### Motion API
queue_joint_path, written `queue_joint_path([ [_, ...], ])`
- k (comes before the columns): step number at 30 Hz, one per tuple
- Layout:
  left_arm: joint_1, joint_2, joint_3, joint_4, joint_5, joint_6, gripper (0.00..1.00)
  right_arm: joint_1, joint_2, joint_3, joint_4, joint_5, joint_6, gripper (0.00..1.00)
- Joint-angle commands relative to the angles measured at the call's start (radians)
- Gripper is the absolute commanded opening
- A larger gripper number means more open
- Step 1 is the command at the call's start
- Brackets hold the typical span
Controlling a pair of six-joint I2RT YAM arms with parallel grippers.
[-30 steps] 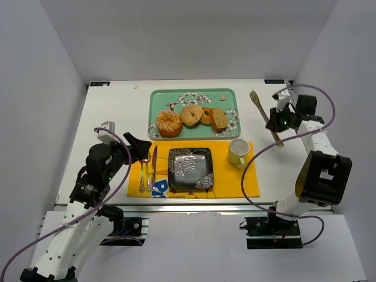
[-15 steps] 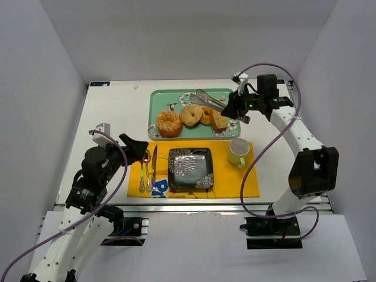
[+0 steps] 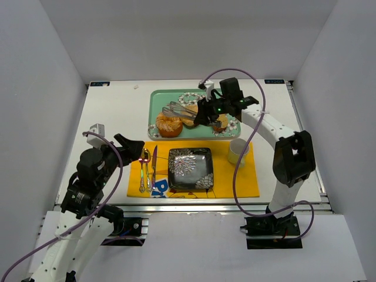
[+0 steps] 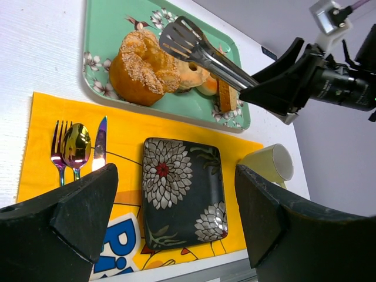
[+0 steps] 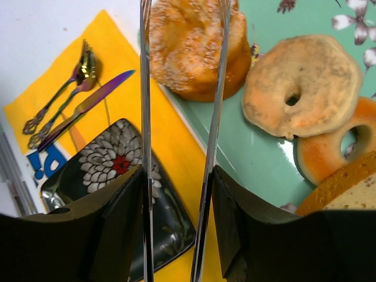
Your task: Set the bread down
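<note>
A green floral tray (image 3: 157,97) holds a sugared bun (image 3: 167,125), a bagel (image 5: 302,82), a half bagel (image 5: 335,150) and a brown bread slice (image 5: 346,188). My right gripper (image 3: 207,111) is half open on metal tongs (image 3: 179,109) and holds them above the tray. In the right wrist view the gripper (image 5: 176,223) grips both tong arms (image 5: 145,117), which stand apart over the bun (image 5: 188,44) with nothing between them. Their tips run out of view. My left gripper (image 3: 132,147) is open and empty above the placemat's left end, also in its wrist view (image 4: 176,217).
A black flowered plate (image 3: 190,168) lies in the middle of a yellow placemat (image 3: 247,182). A fork, spoon and knife (image 3: 147,170) lie left of the plate. A pale yellow mug (image 3: 238,151) stands at the mat's right corner.
My right arm has swung left from the table's right side to over the tray, carrying the tongs, which now reach over the bun. My left arm has shifted slightly.
</note>
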State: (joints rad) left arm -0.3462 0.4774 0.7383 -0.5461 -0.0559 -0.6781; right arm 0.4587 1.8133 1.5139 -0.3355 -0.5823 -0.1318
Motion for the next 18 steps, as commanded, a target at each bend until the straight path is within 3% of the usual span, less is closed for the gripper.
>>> queue_joint_path([
  [1, -0.001, -0.006, 0.038, -0.029, -0.027, -0.005, 0.89, -0.003, 0.027, 0.071, 0.061, 0.078, 0.031, 0.53],
  [18, -0.002, -0.003, 0.013, -0.006, -0.021, -0.009, 0.89, 0.021, 0.021, -0.003, 0.030, 0.114, 0.006, 0.54],
])
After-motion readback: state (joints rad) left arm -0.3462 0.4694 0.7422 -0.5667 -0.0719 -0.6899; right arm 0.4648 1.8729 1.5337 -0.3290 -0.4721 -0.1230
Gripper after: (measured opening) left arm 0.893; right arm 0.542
